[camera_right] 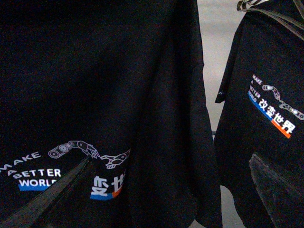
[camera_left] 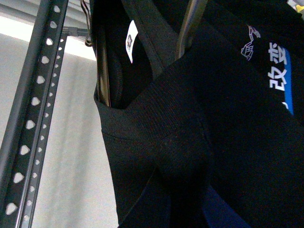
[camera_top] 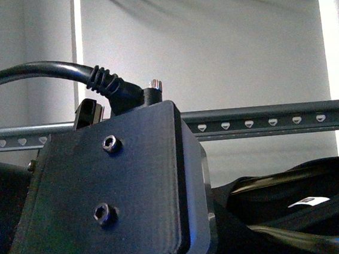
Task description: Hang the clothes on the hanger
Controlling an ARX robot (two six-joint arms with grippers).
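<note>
The grey rail with pale heart-shaped holes runs level across the front view, and it also shows in the left wrist view. The black T-shirt hangs close beside the rail, ribbed collar and white neck label showing, with a shiny metal hanger arm above. My left gripper is shut on a bunched fold of the T-shirt below the collar. My right gripper is open, and black printed fabric hangs between its fingers. The brass hook shows beside the rail.
My left arm's black wrist housing fills the lower left of the front view and hides part of the rail. A second dark printed garment hangs apart from the first. A thin brass wire hook sits near the rail. A pale wall lies behind.
</note>
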